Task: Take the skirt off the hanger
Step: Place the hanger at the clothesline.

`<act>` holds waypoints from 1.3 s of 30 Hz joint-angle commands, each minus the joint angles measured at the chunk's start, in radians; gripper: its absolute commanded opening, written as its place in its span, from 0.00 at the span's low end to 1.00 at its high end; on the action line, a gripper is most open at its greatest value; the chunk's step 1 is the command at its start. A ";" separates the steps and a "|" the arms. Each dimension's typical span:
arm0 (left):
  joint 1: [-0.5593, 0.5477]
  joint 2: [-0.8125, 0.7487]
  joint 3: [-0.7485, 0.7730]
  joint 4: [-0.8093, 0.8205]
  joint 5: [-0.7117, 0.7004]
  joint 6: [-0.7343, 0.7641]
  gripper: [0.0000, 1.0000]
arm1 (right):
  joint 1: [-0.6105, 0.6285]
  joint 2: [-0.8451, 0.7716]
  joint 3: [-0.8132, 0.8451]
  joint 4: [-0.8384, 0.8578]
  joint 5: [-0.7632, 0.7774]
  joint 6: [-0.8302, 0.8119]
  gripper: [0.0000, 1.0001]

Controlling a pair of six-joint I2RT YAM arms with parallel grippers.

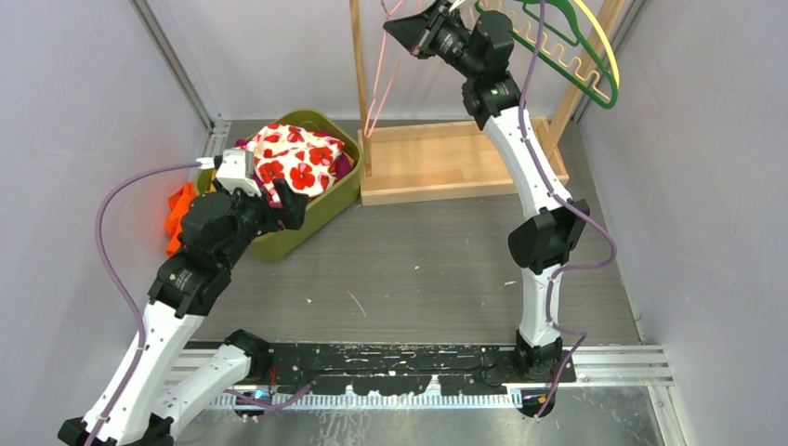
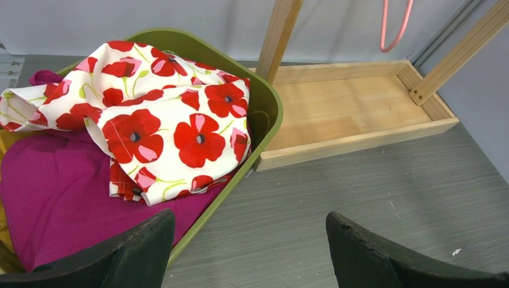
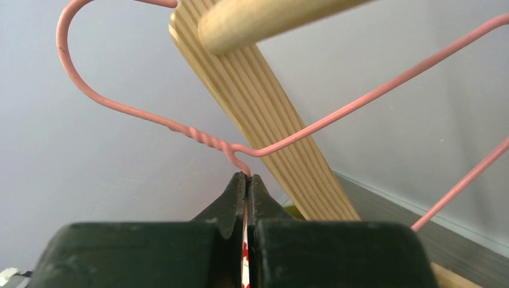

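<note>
Looking down from the top camera, the poppy-print skirt (image 1: 297, 158) lies bunched in an olive-green basket (image 1: 346, 190) at the far left of the surface (image 1: 418, 269), off the hanger. The left hand (image 1: 279, 195) hangs over the basket's near edge, just beside the skirt. An orange cloth (image 1: 178, 209) lies left of the basket. The right hand (image 1: 395, 28) is raised at the far side, holding a pink wire hanger (image 1: 381, 93) beside the wooden rack (image 1: 446, 158), well apart from the skirt. A green hanger (image 1: 567, 60) hangs further right.

From the left wrist camera, the left hand's two fingers (image 2: 138, 252) stand wide apart with nothing between them. The skirt sits beyond and left of them, draped over a magenta cloth (image 2: 54, 192) inside the basket, not touching either finger.

From the right wrist camera, the right hand's fingers (image 3: 231, 198) are pressed together. The hanger's twisted neck sits just above them, and a short bend of wire comes down to meet their tips. The wire is nipped between them. A slanted wooden post (image 3: 270, 120) rises behind the hanger.
</note>
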 commanded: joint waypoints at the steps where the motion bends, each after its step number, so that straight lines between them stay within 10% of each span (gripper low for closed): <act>1: -0.003 0.007 0.040 0.017 -0.013 0.012 0.94 | -0.007 -0.046 0.062 0.138 0.036 0.057 0.01; 24: -0.003 -0.022 0.047 -0.031 -0.050 0.025 0.94 | -0.012 0.108 0.128 0.137 0.333 0.312 0.01; 39: -0.004 -0.021 0.022 -0.027 -0.045 0.015 0.94 | -0.011 0.002 -0.203 0.219 0.340 0.327 0.01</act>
